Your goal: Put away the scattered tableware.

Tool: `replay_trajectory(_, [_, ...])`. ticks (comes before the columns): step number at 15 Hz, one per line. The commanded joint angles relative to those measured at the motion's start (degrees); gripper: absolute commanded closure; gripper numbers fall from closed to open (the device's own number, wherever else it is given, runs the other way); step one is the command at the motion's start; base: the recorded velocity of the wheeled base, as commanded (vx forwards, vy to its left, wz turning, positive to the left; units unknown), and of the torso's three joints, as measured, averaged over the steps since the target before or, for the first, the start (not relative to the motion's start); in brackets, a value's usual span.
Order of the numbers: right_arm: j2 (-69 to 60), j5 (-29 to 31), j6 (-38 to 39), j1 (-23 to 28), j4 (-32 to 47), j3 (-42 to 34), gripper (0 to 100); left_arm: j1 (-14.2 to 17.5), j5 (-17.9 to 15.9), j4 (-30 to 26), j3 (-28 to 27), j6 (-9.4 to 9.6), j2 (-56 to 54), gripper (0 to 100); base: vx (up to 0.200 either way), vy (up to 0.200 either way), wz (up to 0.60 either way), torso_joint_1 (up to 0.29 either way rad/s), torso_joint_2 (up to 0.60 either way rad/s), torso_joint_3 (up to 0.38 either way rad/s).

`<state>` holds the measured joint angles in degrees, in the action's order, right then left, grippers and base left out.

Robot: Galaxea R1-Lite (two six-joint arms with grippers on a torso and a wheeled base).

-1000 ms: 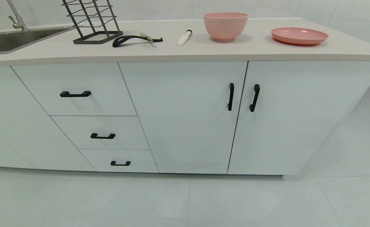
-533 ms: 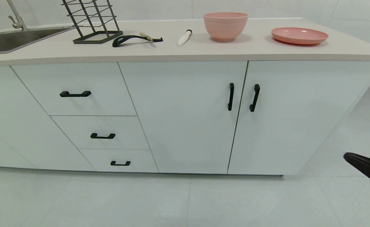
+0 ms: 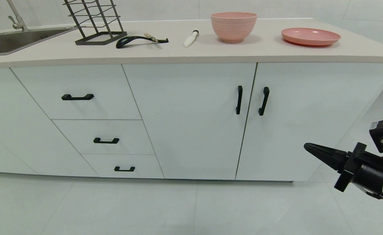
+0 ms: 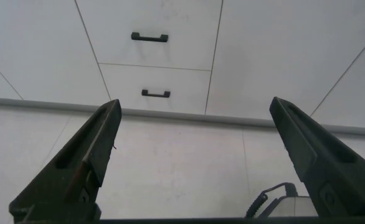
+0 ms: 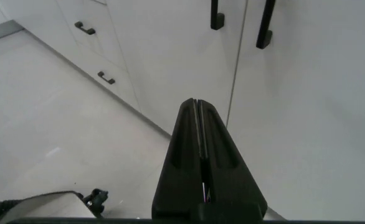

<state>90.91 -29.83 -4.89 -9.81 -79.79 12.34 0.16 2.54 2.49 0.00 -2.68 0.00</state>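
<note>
R gripper [image 3: 306,147] was clenched on nothing, low at right, near the right door [image 3: 309,114] and well below the counter [image 3: 211,54]. L gripper [image 4: 195,106] was spread wide, empty, over the floor [image 4: 170,162]. Untouched on counter: bowl [image 3: 233,26], plate [image 3: 310,36], ladle [image 3: 136,40], knife [image 3: 191,39]. Risks: R arm, if raised, could clip the counter edge; the flat plate could slide off if pinched badly.

**Bright, even light with soft shadows**

Diffuse light from above fills the room. The bowl [image 3: 233,26] and plate [image 3: 310,36] cast only faint, soft-edged shadows on the counter [image 3: 191,52]. Small white highlights sit on the plate's inner surface. The floor [image 3: 191,209] carries a dull sheen. In the head view the cabinet [image 3: 191,120] lines splay outward toward the edges, as with a wide lens.
</note>
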Motion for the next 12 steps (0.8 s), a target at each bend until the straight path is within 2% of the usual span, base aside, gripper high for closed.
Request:
replay_trajectory(1, [7.4,-0.6,-0.1,-0.1,-1.2,5.9,100,0.0,-0.2,10.3,0.0,-0.04,0.0,0,0.000,0.000,0.00,0.000,0.00,0.000])
replay_trajectory(2, [8.9,-0.6,-0.1,-0.2,-1.3,8.7,100,0.0,-1.8,16.8,0.0,0.05,0.0,0,0.000,0.000,0.00,0.000,0.00,0.000])
replay_trajectory(3, [9.8,-0.6,-0.1,-1.1,-1.4,10.9,100,-0.2,-6.0,18.4,-1.1,-0.48,0.1,0,0.000,0.000,0.00,0.000,0.00,0.000])
replay_trajectory(4, [10.4,-0.6,-0.1,-2.2,-1.4,13.1,100,-0.6,-9.5,17.9,-5.1,-2.33,1.9,0,0.000,0.000,0.00,0.000,0.00,0.000])
replay_trajectory(5, [11.0,-0.6,-0.2,-2.8,-1.4,14.2,100,-1.5,-12.0,15.9,-10.0,-3.21,6.3,0,0.000,0.000,0.00,0.000,0.00,0.000])
replay_trajectory(7, [11.0,-0.7,-0.2,-3.3,-1.4,13.7,100,-4.7,-16.4,14.9,-16.9,-3.38,15.4,0,0.000,0.000,0.00,0.000,0.00,0.000])
replay_trajectory(10, [8.7,-0.7,-0.5,-5.5,-2.4,16.1,100,-9.7,-20.0,16.0,-18.5,-3.47,25.8,0,0.000,0.000,0.00,0.000,0.00,0.000])
replay_trajectory(12, [7.0,-0.7,-0.6,-7.9,-2.4,15.6,100,-13.6,-21.0,17.3,-16.9,-5.05,31.6,0,0.000,0.000,0.00,0.000,0.00,0.000])
